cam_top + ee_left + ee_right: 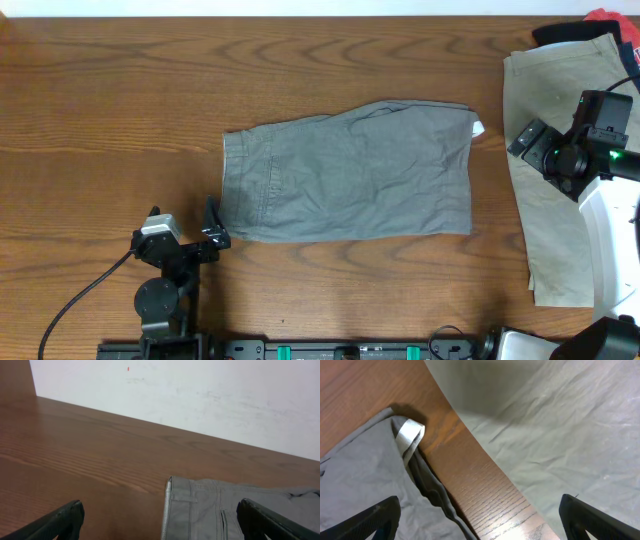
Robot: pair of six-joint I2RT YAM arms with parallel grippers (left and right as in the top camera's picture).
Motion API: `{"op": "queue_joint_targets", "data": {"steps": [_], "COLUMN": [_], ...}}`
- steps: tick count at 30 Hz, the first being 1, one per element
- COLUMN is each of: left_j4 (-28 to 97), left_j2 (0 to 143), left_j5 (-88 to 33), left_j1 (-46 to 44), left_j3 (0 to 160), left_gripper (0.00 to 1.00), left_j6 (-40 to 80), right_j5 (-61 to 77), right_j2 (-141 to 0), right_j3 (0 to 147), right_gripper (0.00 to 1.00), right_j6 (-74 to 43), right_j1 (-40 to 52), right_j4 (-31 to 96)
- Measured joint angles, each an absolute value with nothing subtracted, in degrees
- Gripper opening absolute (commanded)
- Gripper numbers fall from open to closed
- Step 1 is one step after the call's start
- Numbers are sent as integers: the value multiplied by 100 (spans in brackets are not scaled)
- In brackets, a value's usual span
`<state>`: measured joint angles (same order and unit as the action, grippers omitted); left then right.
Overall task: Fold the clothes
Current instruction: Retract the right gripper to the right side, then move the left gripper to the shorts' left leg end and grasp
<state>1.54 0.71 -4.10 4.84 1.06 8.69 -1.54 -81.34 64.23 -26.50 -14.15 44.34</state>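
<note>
I count four garments on the wooden table (120, 90). One grey-green pair of shorts (345, 175) lies flat in the middle with its waistband (170, 505) toward my left arm. One larger tan pair (550, 170) is spread at the right edge, and one black garment (560, 35) and one red garment (605, 16) are bunched at the far right corner. A strip of bare wood keeps the grey-green and tan pairs apart. A white tab (410, 432) pokes out at the grey-green pair's right corner. My right arm hangs over the tan pair and hides part of it. The right gripper (480, 502) is spread wide above the gap, holding nothing. The left gripper (160, 506) is also spread wide and empty, just beside the waistband's near corner. One black cable (80, 300) trails from the left arm.
</note>
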Motion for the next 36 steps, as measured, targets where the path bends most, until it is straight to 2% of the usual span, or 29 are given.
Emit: {"op": "queue_joint_targets", "data": {"steps": [11, 19, 26, 36], "left_j4": [132, 21, -34, -307], "left_j2": [71, 73, 123, 185], "left_j5": [-569, -2512, -4187, -4838], "left_j1": [484, 484, 484, 484], "left_j3": [106, 130, 139, 395], "left_gripper": [98, 98, 98, 98], "left_j6": [980, 2705, 3271, 3437], "right_j5": [-154, -154, -156, -154], "right_j2": [-8134, -8134, -8134, -8134], "right_j3": [6423, 6423, 6423, 6423], "right_gripper": [99, 99, 99, 99], "right_j6": [-2648, -2648, -2648, -2648], "right_j1": [-1415, -1415, -1415, -1415], "right_j4": [4434, 4434, 4434, 4434]}}
